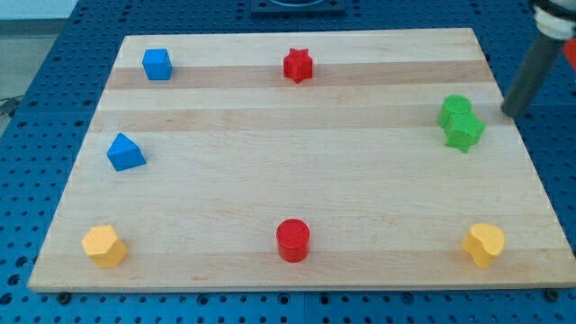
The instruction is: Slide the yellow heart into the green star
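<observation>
The yellow heart [483, 244] lies near the board's bottom right corner. The green star [465, 132] lies at the right side of the board, touching a green round block [454, 109] just above and to its left. My tip [510, 113] rests near the board's right edge, a short way right of the green blocks and not touching them. The yellow heart is far below my tip, almost straight under the green star.
A second yellow block [103, 246] sits at the bottom left, and a red cylinder [292, 239] at the bottom middle. A blue triangular block [124, 152] is at the left, a blue cube [157, 64] at the top left and a red star [298, 66] at the top middle. The wooden board [270, 162] lies on a blue perforated table.
</observation>
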